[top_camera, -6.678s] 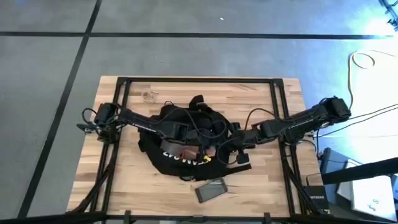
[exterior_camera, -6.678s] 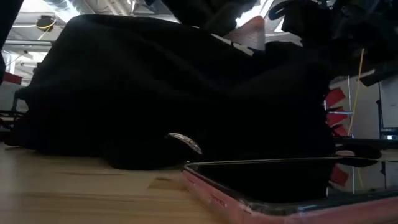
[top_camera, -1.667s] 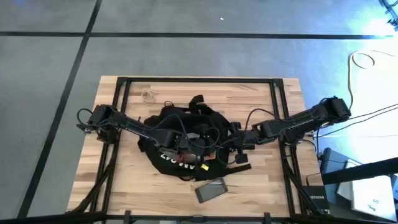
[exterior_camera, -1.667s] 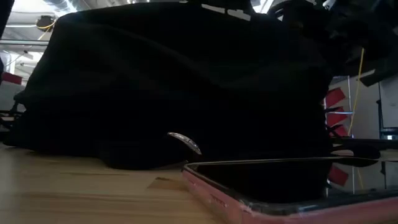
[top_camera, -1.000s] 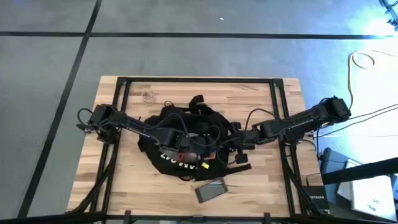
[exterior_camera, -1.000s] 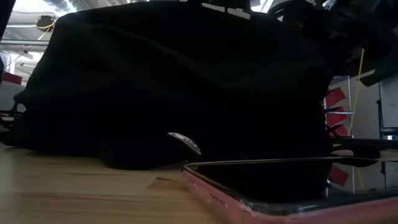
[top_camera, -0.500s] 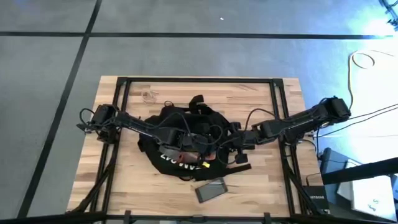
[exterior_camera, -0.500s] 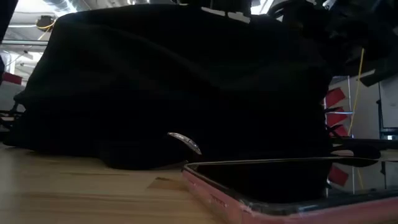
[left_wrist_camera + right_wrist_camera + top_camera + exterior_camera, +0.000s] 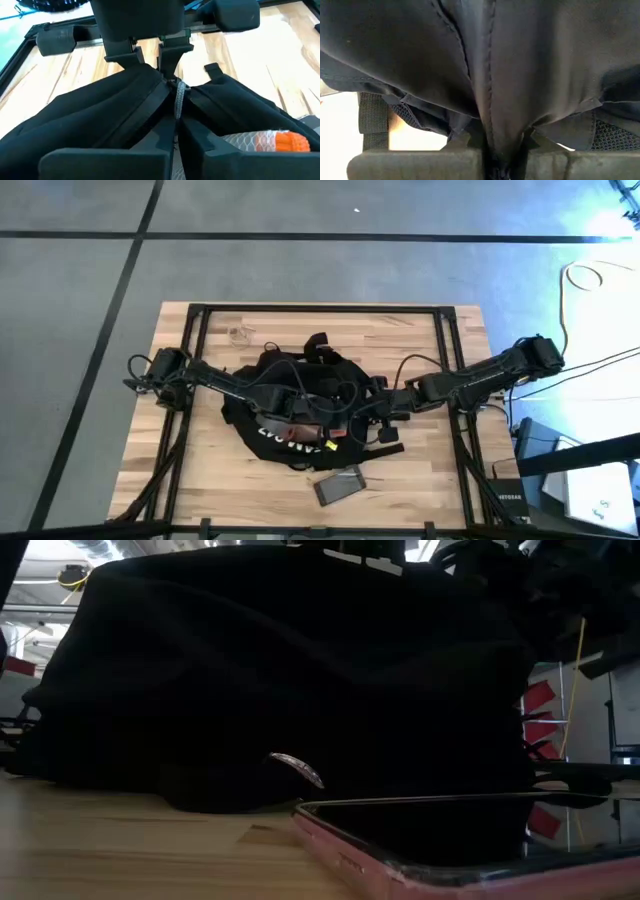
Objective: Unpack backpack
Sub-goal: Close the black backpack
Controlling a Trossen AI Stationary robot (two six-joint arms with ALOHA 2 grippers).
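The black backpack [image 9: 272, 428] lies on its side at the table's middle, white lettering toward the near edge; it fills the low view [image 9: 280, 670]. My left gripper [image 9: 316, 418] reaches over it from the left and is shut on it [image 9: 172, 152]. My right gripper [image 9: 363, 416] comes from the right, shut on the bag's right end [image 9: 502, 157], and also shows across the bag in the left wrist view [image 9: 167, 75]. A silver zipper pull [image 9: 179, 95] shows between the two grippers. An orange thing in white netting [image 9: 274, 141] shows beside my left fingers. My left gripper pinches the backpack's silver zipper pull [image 9: 173, 131] between its two fingers, lying level from the table's left. The fingers hide the place of contact. The bag's bottom rests on the table. My right gripper pinches a fold of the backpack's black fabric with a seam [image 9: 492, 125] between its two fingers, level from the table's right. The fold stands up as a ridge between the fingers [image 9: 165, 80], drawn toward them. The rest of the bag lies on the table.
A phone in a pink case [image 9: 340, 484] lies flat on the table just nearer than the bag, close in the low view [image 9: 450, 840]. A small clear object [image 9: 240, 333] sits at the far left. Black frame rails [image 9: 320, 308] run along the table's edges.
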